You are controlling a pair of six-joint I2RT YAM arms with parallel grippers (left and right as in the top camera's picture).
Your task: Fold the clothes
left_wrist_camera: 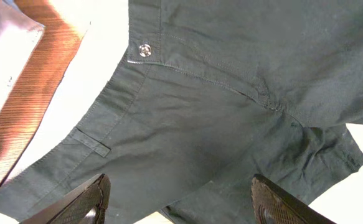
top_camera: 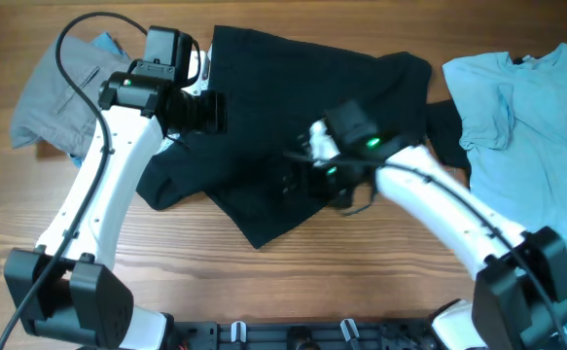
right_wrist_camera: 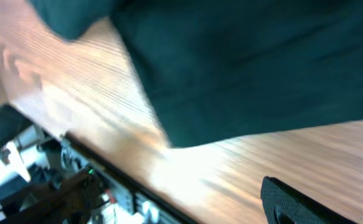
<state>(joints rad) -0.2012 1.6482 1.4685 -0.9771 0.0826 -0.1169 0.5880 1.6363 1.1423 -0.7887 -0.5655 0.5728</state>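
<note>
Dark trousers (top_camera: pixel 293 87) lie spread and rumpled on the middle of the wooden table. In the left wrist view their waistband with a metal snap button (left_wrist_camera: pixel 145 50) and a belt loop (left_wrist_camera: pixel 93 142) fills the frame. My left gripper (left_wrist_camera: pixel 181 208) is open and empty well above the trousers (left_wrist_camera: pixel 231 93), at their left side in the overhead view (top_camera: pixel 213 112). My right gripper (top_camera: pixel 298 183) is over the trousers' front part. In the blurred right wrist view it (right_wrist_camera: pixel 181 202) is open and empty above bare wood, with the dark cloth's edge (right_wrist_camera: pixel 243 74) just beyond it.
A grey garment (top_camera: pixel 50 92) lies crumpled at the far left. A light blue T-shirt (top_camera: pixel 526 97) lies at the right. The table's front edge with a rail of fittings (right_wrist_camera: pixel 106 180) is close to my right gripper.
</note>
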